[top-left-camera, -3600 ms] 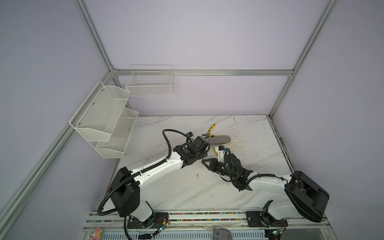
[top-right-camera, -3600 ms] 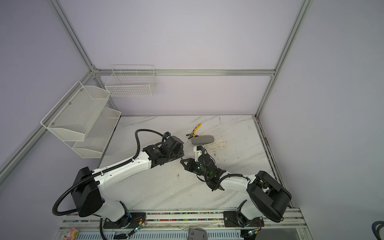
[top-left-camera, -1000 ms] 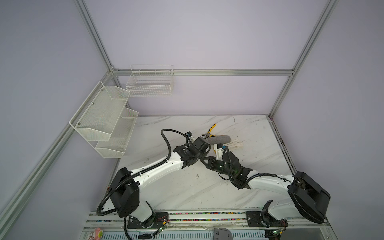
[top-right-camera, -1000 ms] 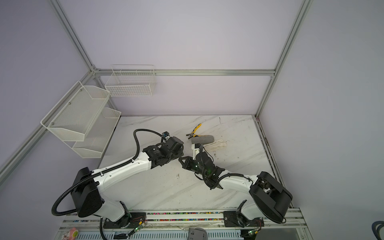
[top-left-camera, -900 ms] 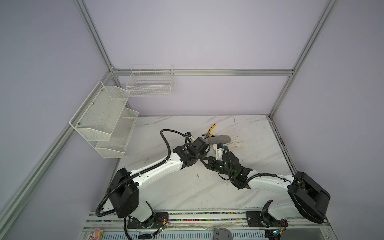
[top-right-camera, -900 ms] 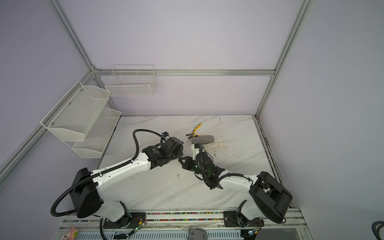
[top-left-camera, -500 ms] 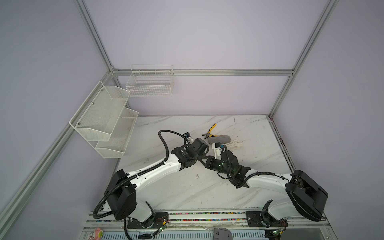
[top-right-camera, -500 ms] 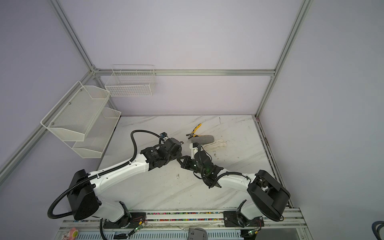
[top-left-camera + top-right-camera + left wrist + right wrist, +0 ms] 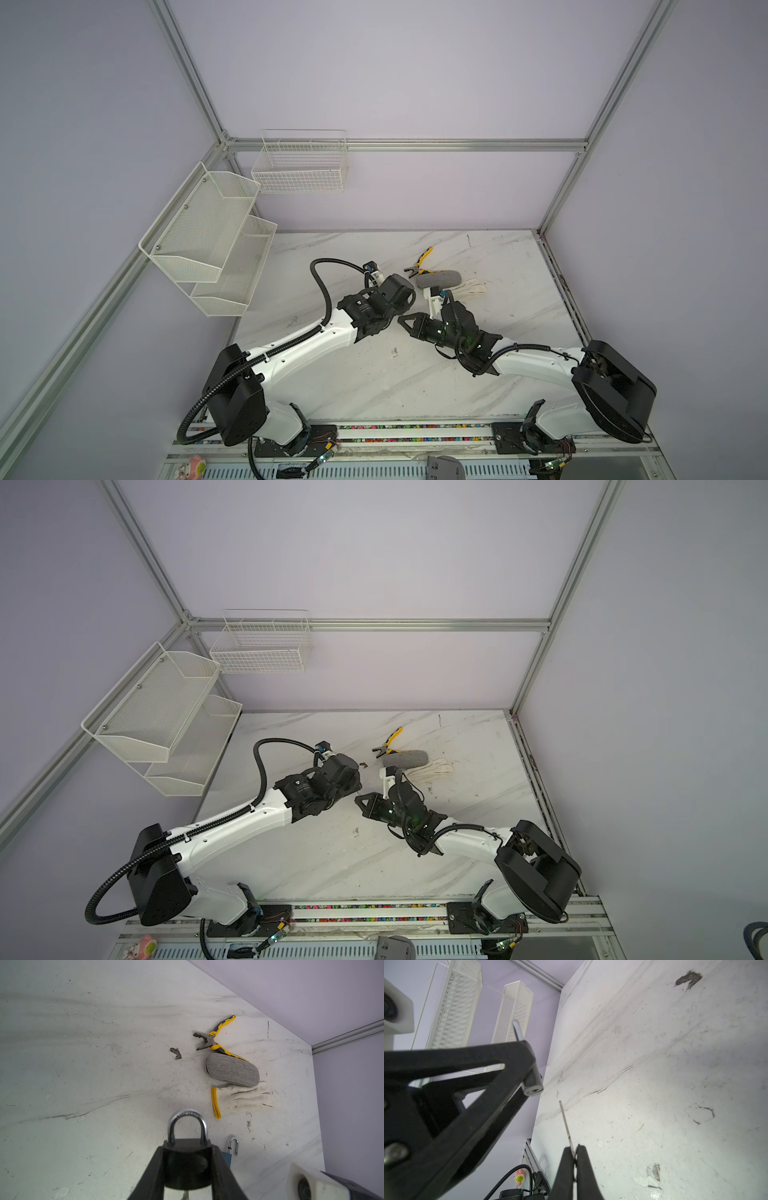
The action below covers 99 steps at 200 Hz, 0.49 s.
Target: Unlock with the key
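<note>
Table (image 9: 374, 374): white marble-patterned top. In both top views the two arms meet near the middle of the frame.
Mesh shelf (image 9: 208, 232): two tiers at the left of the frame, well apart from the work.
Wire basket (image 9: 299, 166): on the back wall, upper left of centre, no obstacle.
Left hand (image 9: 187, 1148): clamped on the black body of the padlock and holding it off the table, with the shackle poking out past the fingertips.
Right hand (image 9: 574, 1152): pinched shut on the key's head, blade pointing out in front.
Glove (image 9: 241, 1097): knit, yellow cuff, lying just beside the case, clear of both hands.
Glasses case (image 9: 438, 279): grey, just above and right of the hands in a top view.
Pliers (image 9: 214, 1041): yellow-handled, touching the case's far side.
Padlock (image 9: 186, 1169): likely heavy, rigid and smooth. Gripping the flat body faces should resist the turning force.
Second padlock (image 9: 227, 1158): small, blue-bodied, on the table near the held one, apparently not in the way.
Key (image 9: 565, 1124): thin, stiff and easily twisted in a pinch. Its tip is near the keyway (image 9: 533, 1089) but apart, not inserted.
</note>
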### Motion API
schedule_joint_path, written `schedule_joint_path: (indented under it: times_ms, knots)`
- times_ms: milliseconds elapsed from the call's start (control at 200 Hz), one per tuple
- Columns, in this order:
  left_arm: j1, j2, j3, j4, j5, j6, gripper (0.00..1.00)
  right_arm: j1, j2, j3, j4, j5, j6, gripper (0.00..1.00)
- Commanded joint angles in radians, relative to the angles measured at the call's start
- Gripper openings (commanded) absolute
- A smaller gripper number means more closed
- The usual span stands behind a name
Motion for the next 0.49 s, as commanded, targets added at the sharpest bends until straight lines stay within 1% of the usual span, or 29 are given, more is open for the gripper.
schedule_joint_path:
  times_ms: [0,115,490]
  knots:
    - [-0.005,-0.034,-0.038,0.036,-0.032,-0.008,0.0,0.004,-0.025,0.02,0.0,0.019,-0.01,0.0]
    - [-0.005,-0.026,-0.034,0.035,-0.029,-0.005,0.0,0.004,-0.021,0.032,0.012,0.0,-0.01,0.0]
    - [-0.005,-0.019,-0.037,0.036,-0.018,0.003,0.0,0.004,-0.018,0.044,0.01,0.016,-0.007,0.0]
